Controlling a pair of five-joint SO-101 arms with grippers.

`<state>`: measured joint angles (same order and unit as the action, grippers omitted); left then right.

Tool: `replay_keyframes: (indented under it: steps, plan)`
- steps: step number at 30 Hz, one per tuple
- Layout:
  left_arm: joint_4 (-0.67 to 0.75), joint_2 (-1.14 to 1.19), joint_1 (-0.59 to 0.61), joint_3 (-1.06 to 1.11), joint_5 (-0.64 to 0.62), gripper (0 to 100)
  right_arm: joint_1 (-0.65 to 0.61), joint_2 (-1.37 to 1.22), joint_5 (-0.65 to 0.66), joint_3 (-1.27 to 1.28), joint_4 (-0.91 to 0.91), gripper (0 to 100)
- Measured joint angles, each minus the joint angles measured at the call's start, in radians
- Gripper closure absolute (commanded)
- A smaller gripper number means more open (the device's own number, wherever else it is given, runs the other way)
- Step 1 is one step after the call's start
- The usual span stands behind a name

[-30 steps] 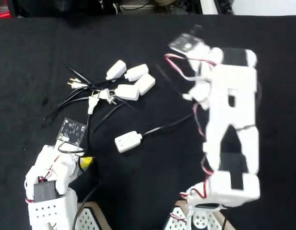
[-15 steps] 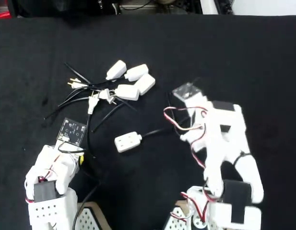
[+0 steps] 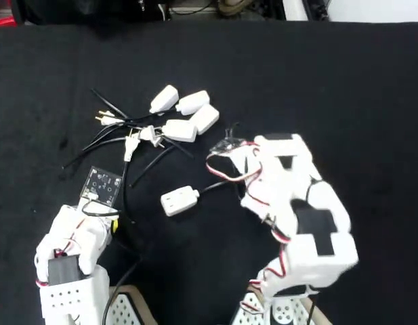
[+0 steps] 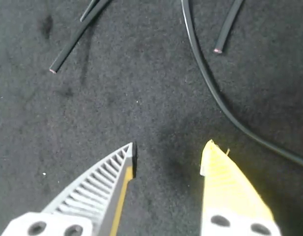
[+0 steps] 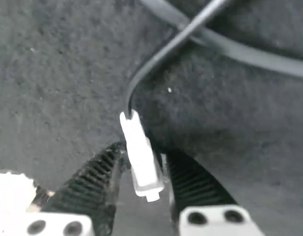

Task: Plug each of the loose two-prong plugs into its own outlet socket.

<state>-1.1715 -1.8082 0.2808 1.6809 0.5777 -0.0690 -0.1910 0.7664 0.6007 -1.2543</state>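
Note:
Several white outlet sockets (image 3: 183,112) lie bunched at the back left, their black cords tangled with loose two-prong plugs (image 3: 106,120). A lone white socket (image 3: 179,200) lies nearer the front on its own cord. My right gripper (image 3: 225,145) (image 5: 141,156) hovers right of the bunch and behind the lone socket, open around a small white plug (image 5: 141,164) whose black cord (image 5: 161,54) trails away. At the front left my left gripper (image 3: 116,227) (image 4: 166,157) stands open above the black cloth, nothing between its fingers.
Black cords (image 4: 215,93) and cut cord ends (image 4: 72,46) lie on the cloth just ahead of the left gripper. A black cloth (image 3: 358,88) covers the table. The arms' bases (image 3: 120,308) stand at the front edge.
The right arm has pulled in from its far stretch at the back right. Its gripper has come left and forward, close to the sockets. The left arm has not moved.

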Motion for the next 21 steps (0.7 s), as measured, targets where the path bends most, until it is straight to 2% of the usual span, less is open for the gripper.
replay_keyframes:
  steps: [12, 21]
  plan:
    - [0.0, 0.0, 0.0, 0.0, 0.0, 78, -0.031, -0.253, 0.028, -0.342, -0.285, 88.8]
    - [0.0, 0.0, 0.0, 0.0, 0.0, 78, -0.121, -0.267, 0.032, -0.4, -0.318, 88.8]
